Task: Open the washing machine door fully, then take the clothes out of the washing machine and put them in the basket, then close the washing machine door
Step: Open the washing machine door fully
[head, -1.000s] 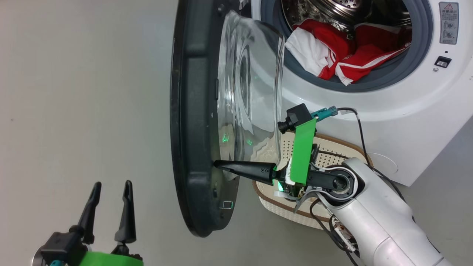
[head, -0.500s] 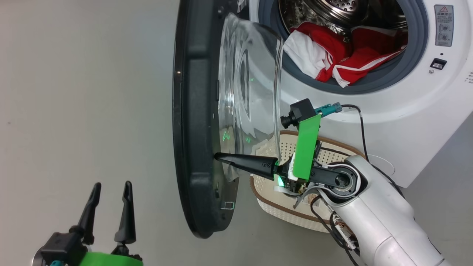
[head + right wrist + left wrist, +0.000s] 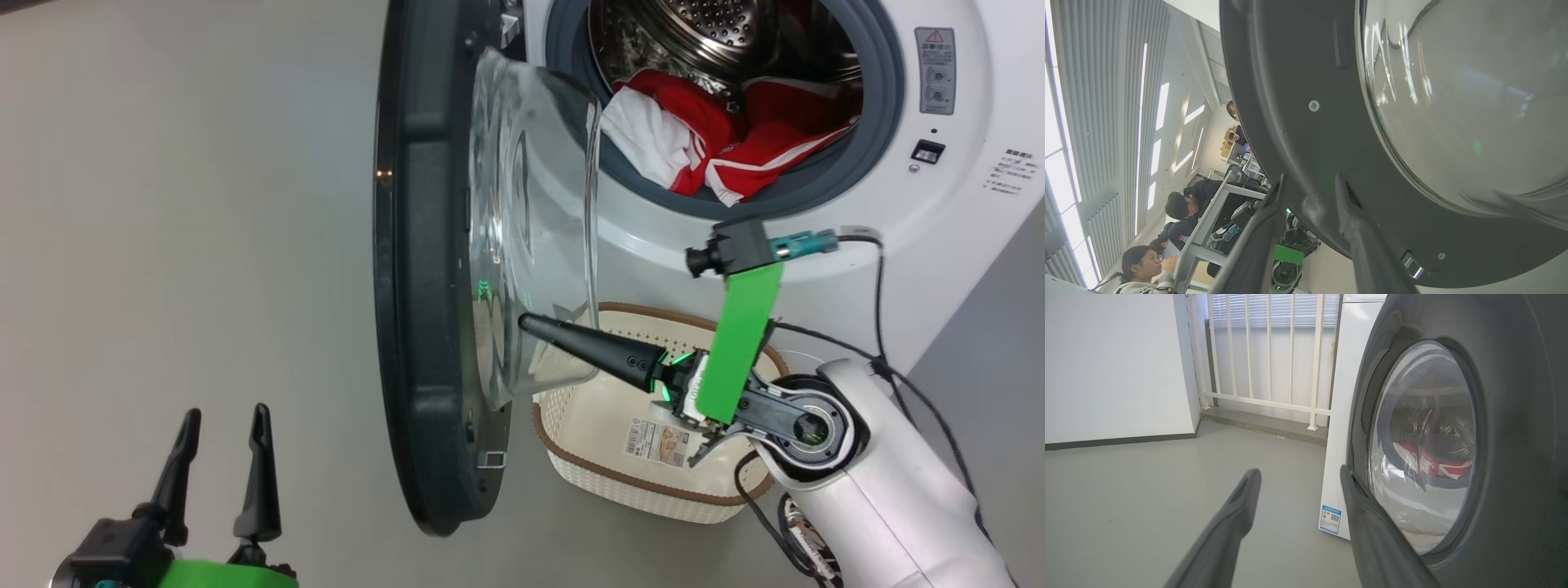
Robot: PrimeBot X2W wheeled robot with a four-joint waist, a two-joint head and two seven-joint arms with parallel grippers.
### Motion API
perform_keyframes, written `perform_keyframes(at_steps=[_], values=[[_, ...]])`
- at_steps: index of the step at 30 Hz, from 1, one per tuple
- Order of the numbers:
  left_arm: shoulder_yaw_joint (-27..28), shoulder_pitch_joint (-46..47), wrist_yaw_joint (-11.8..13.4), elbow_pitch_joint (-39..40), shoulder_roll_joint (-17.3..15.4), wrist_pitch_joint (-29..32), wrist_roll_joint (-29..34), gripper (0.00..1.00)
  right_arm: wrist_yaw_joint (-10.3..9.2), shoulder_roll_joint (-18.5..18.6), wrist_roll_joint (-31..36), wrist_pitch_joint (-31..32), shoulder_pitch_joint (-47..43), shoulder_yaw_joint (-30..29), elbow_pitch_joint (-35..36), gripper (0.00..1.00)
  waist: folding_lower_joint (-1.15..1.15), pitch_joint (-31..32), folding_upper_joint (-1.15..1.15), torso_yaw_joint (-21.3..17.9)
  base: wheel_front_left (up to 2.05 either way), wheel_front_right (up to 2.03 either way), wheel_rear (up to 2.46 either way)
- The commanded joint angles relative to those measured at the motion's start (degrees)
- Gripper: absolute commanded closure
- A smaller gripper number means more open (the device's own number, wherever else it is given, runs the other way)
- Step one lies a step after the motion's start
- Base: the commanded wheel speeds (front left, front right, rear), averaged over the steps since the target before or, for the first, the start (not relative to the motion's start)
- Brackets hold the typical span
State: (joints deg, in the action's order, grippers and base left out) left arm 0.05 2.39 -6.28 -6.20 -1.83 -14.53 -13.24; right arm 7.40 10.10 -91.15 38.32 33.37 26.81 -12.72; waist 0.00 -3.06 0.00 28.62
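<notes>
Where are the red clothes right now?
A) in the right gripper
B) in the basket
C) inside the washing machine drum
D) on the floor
C: the clothes lie piled in the mouth of the washing machine; the basket has no garment in it.

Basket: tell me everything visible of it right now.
The basket is a cream-white perforated plastic tub, a rounded rectangle with a brown woven-look rim. It stands upright on the grey floor before the washing machine, close by the open door's lower edge. A paper label lies at its bottom; nothing else shows inside. The right arm hides its right side.
</notes>
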Motion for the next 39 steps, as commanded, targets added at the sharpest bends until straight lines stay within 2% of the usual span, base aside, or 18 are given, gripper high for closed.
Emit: perform_keyframes(at_steps=[1,6,13,15,23,26,30,34,39], values=[[2.28,0.16,-0.3,1.53,-1.11,-0.47,0.45,0.0,0.09,0.12,2.34,-2.61,-0.95,-0.52,3.68,0.0,0.0,0.28,0.0,-0.59,0.0,0.0,0.0],[3.1,0.05,-0.46,1.91,-1.1,-0.47,0.26,0.0,0.09,3.28,9.33,-9.86,-3.64,-0.29,9.44,0.0,0.0,0.24,0.0,-1.55,0.0,0.0,0.0],[3.86,-0.07,-0.59,2.46,-1.09,-0.47,0.66,0.0,0.09,8.15,18.71,-25.55,-7.08,1.52,13.82,0.0,0.0,0.27,0.0,-2.65,0.0,0.0,0.0],[3.98,-0.1,-0.61,2.53,-1.09,-0.47,0.69,0.0,0.09,8.95,20.03,-27.93,-7.57,2.13,13.92,0.0,0.0,0.31,0.0,-2.77,0.0,0.0,0.0],[4.44,-0.29,-0.74,3.06,-1.09,-0.47,1.05,0.0,0.09,15.08,30.09,-47.76,-10.73,5.78,10.28,0.0,0.0,0.5,0.0,-3.0,0.0,0.0,0.0],[4.57,-0.42,-0.78,3.19,-1.08,-0.47,1.18,0.0,0.09,15.97,32.99,-51.7,-11.78,6.1,7.35,0.0,0.0,0.6,0.0,-3.07,0.0,0.0,0.0],[4.95,-0.68,-0.82,3.3,-1.08,-0.47,1.26,0.0,0.09,15.15,37.9,-53.19,-13.51,3.59,3.94,0.0,0.0,0.86,0.0,-3.18,0.0,0.0,0.0],[5.01,-0.94,-0.88,3.22,-1.08,-0.47,1.41,0.0,0.09,10.99,45.81,-53.29,-17.56,-3.49,3.6,0.0,0.0,1.43,0.0,-3.1,0.0,0.0,0.0],[5.07,-1.25,-0.92,3.12,-1.08,-0.47,1.41,0.0,0.09,7.68,50.47,-53.3,-21.35,-6.95,4.14,0.0,0.0,1.9,0.0,-3.05,0.0,0.0,0.0]])
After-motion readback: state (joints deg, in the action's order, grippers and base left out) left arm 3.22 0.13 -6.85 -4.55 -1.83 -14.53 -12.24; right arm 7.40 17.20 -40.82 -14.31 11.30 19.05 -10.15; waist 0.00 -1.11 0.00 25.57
